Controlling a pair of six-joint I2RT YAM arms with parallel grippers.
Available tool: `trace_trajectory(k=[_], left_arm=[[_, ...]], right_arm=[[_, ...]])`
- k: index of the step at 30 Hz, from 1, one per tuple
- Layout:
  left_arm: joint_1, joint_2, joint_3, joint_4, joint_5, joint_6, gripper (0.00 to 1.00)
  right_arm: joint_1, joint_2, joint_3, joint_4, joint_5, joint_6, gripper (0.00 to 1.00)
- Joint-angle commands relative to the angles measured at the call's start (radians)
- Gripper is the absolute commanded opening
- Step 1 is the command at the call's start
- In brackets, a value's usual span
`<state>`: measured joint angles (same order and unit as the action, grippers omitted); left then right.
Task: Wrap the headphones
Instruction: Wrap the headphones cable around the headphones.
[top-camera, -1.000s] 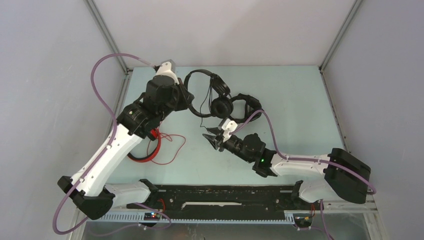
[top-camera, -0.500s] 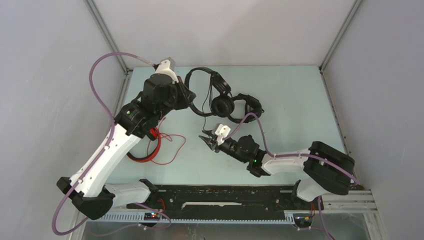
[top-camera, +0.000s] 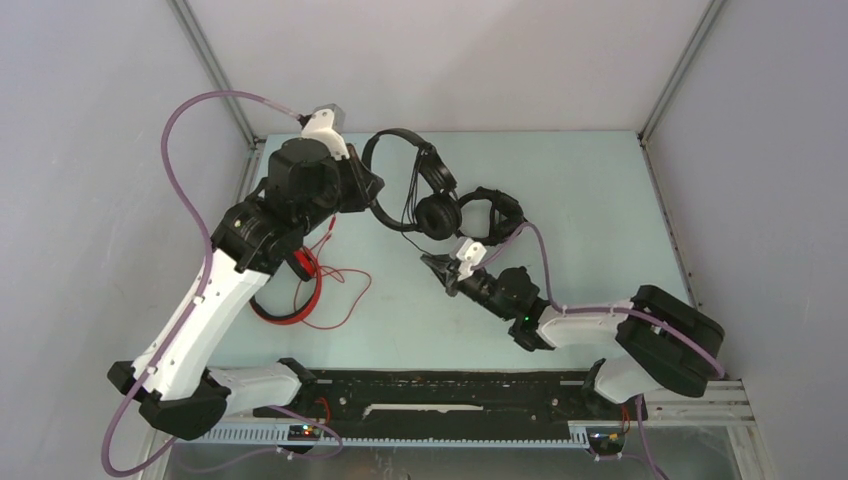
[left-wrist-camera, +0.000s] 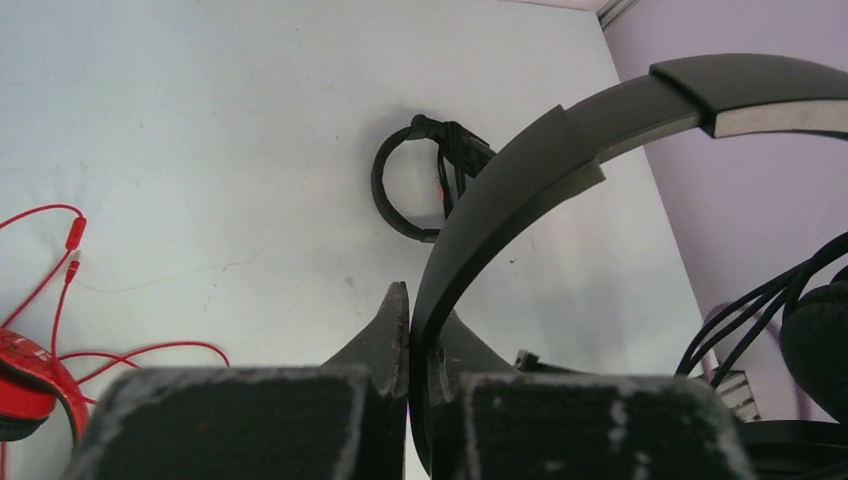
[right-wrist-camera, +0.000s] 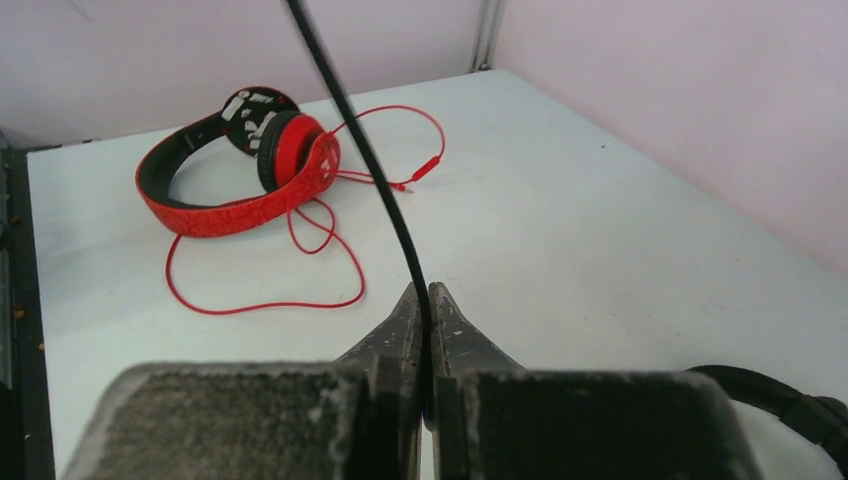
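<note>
I log: left gripper (left-wrist-camera: 412, 305) clamped on the slim black headset (left-wrist-camera: 560, 150) by its band, above the table (top-camera: 600, 200), far left; right gripper (right-wrist-camera: 425, 300) pinching a black cable (right-wrist-camera: 372, 160); red headset (right-wrist-camera: 235, 195) lying flat, near left.

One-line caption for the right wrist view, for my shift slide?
Right gripper shut on a black headphone cable; red headphones lie on the table beyond, red cable unwound.
</note>
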<state>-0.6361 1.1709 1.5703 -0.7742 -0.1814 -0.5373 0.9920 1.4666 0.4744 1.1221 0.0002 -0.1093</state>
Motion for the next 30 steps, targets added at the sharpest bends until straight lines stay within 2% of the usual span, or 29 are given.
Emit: trace_trajectory(k=[1, 7, 14, 20, 24, 30], left_arm=[[0.015, -0.013, 0.073, 0.008, 0.086, 0.094, 0.0], [0.063, -0.013, 0.053, -0.028, 0.059, 0.129, 0.0], [0.093, -0.022, 0.043, -0.006, 0.117, 0.146, 0.0], [0.095, 0.006, 0.043, -0.029, 0.333, 0.341, 0.0], [0.095, 0.009, 0.001, -0.05, 0.376, 0.497, 0.0], [0.095, 0.005, -0.11, 0.007, 0.346, 0.673, 0.0]], right_arm=[[-0.055, -0.084, -0.025, -0.031, -0.054, 0.049, 0.0], [-0.112, -0.164, -0.063, -0.082, -0.082, 0.064, 0.0], [-0.154, -0.214, -0.092, -0.113, -0.099, 0.08, 0.0], [-0.199, -0.27, -0.086, -0.179, -0.166, 0.127, 0.0], [-0.25, -0.346, -0.076, -0.284, -0.282, 0.198, 0.0], [-0.281, -0.423, -0.008, -0.511, -0.456, 0.269, 0.0]])
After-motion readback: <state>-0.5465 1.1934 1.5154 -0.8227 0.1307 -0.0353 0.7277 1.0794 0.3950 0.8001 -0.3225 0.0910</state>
